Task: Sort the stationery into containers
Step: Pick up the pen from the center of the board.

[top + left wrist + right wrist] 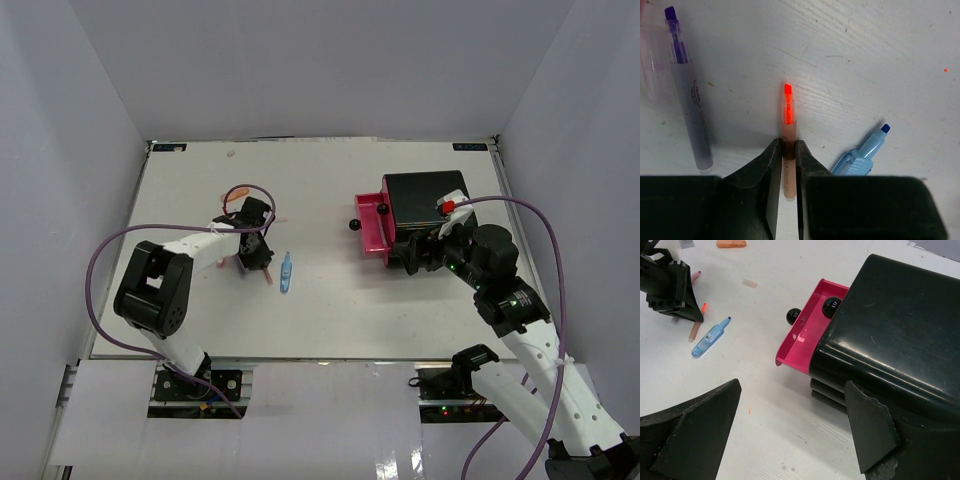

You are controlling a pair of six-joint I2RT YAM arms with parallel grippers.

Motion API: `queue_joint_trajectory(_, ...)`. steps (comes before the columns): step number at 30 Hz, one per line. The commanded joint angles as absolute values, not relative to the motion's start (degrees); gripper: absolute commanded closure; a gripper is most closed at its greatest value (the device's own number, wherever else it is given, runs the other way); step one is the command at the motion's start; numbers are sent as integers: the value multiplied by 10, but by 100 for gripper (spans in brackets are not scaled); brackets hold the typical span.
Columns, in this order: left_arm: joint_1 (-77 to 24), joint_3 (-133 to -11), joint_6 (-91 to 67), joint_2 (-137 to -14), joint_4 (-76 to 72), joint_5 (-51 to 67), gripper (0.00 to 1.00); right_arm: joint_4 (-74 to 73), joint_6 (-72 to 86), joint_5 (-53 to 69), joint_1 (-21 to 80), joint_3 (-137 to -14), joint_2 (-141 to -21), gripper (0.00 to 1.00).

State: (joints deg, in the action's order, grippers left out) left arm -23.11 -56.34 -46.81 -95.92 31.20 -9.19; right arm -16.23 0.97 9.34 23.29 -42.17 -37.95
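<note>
Two fingers of the left gripper (788,165) are pinching the salmon pen (788,120) for lifting, while the right gripper (792,390) is hovering wide by the pink drawer (812,320), standing open toward nine o'clock.

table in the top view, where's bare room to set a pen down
Bare: the middle strip between the blue pen and the pulled-out drawer, and the far strip behind the cabinet. Crowded: around the left claw, where pens lie close together.

Nothing legible here. Dark print runs along the lilac pen (690,97), left of the orange-tipped pen (788,125), but it's too blurred to read; the orange-tipped pen's tiny lettering likewise.
</note>
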Motion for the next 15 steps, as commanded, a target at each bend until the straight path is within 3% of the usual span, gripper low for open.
queue_joint_trajectory(1, -235, -576, -463, -953, 305, -103, 76, -147, 3, 100, 236, -428, -379, 10)
queue_joint_trajectory(8, -235, -587, -412, -852, 291, -91, 86, -164, 3, 154, 236, -460, -412, 10)
queue_joint_trajectory(15, -236, -539, -304, -686, 75, 37, 87, -128, 36, 246, 243, -509, -468, 10)
